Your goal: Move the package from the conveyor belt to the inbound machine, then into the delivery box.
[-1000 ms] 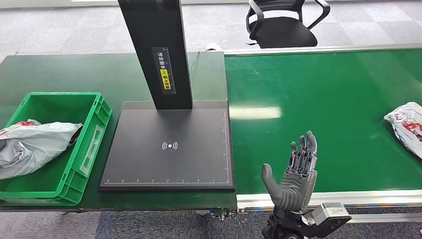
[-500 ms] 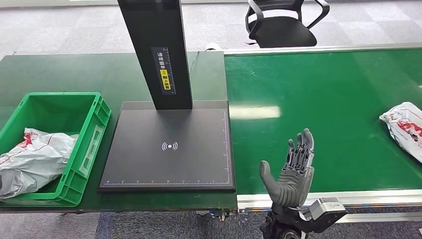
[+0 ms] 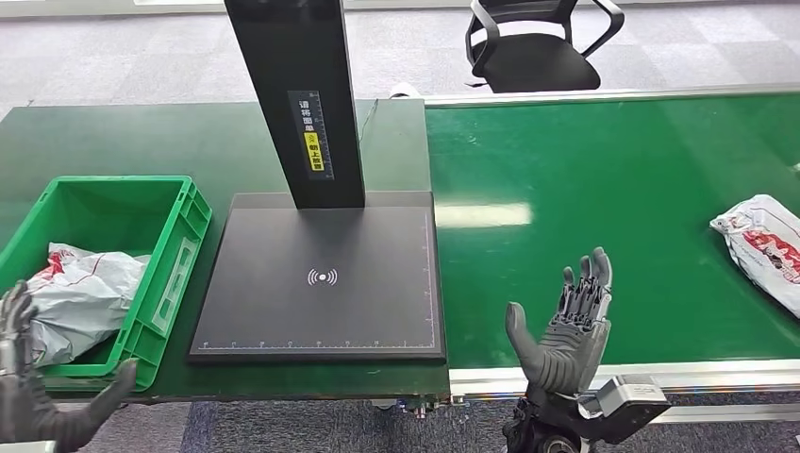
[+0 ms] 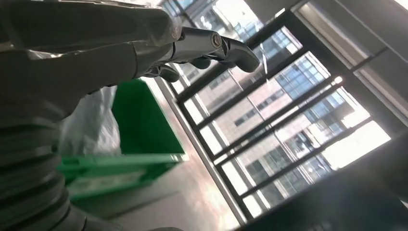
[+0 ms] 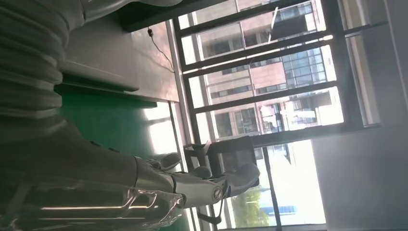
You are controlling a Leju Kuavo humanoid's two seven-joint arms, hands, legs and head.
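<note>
**Package lies slantwise at the belt's right end; both hands empty**

Package rests on the green conveyor belt far to the right, its long axis running from upper left to lower right, its red-printed face up; the print is too small to read.

At the far left, the left hand is raised beside the near corner of the green delivery box, fingers apart and holding nothing. A grey bag with red marks lies crumpled inside that box. Next comes the black inbound machine, with a wireless symbol on its flat plate and a yellow label bearing characters too small to read on its upright column. Further right, the right hand stands upright over the belt's near edge, palm turned left, fingers spread and empty, well apart from the package.
</note>
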